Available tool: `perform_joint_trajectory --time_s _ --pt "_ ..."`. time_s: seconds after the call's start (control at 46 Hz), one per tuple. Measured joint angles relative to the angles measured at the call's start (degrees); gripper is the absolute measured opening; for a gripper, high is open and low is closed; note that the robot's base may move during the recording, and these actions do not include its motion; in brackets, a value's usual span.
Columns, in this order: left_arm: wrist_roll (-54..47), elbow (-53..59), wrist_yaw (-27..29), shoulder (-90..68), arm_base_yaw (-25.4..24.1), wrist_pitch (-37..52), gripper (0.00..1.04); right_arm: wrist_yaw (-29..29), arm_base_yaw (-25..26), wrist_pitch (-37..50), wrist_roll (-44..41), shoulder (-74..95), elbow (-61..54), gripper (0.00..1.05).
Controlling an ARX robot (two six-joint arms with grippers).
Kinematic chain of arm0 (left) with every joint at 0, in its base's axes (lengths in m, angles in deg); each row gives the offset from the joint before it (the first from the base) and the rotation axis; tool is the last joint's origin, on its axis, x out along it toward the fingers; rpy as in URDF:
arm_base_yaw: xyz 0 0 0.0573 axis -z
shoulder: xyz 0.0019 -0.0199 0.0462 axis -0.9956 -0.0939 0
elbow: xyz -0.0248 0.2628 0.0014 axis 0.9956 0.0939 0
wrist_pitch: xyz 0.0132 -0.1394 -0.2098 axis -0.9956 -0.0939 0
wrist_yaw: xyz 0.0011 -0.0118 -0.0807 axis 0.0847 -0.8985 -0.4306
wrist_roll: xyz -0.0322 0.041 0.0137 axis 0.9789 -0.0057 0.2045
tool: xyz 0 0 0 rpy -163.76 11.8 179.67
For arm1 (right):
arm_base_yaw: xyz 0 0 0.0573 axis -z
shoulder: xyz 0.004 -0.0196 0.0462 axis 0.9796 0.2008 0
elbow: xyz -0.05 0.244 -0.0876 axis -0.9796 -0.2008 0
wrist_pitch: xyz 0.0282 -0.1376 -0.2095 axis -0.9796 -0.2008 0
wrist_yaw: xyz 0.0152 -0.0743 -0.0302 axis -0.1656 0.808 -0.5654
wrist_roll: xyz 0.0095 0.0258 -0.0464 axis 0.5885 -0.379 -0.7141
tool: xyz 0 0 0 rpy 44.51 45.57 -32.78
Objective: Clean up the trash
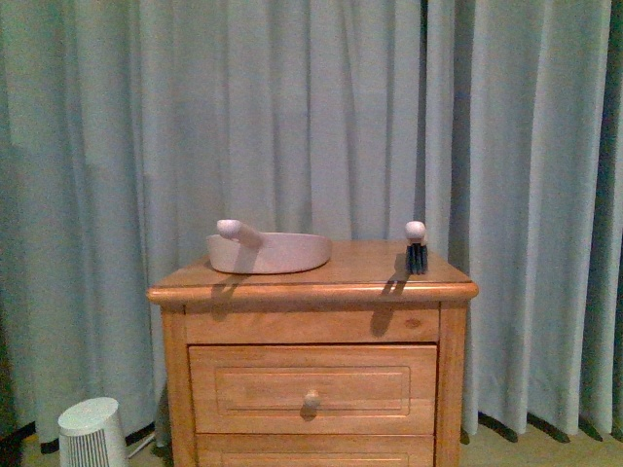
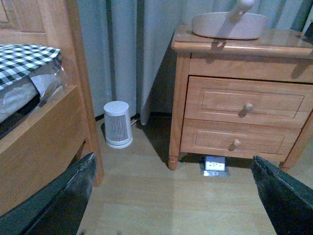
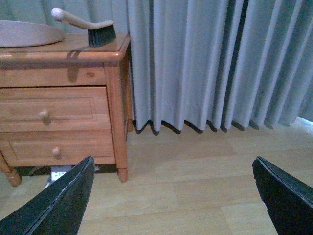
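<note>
Curtain (image 1: 311,117) spans the far side. Wooden table (image 1: 311,277) stands before it. Dustpan (image 1: 268,253) on table's left half, brush (image 1: 417,255) near right edge, bristles down. Left claw (image 2: 173,159) and right claw (image 3: 173,159) spread wide, empty, above floor. Trash: location cannot tell.

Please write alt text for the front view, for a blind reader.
A wooden nightstand stands before pale curtains, a pinkish dustpan on its top at left and a dark-bristled brush at right. A small white appliance stands on the floor.
</note>
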Motion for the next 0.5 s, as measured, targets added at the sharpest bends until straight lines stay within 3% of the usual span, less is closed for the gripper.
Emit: perform_joint_trajectory --time_s 0.499 --pt "0.0 0.0 0.0 0.0 0.0 0.0 0.97 0.0 0.0 0.0 0.0 0.0 0.0 0.97"
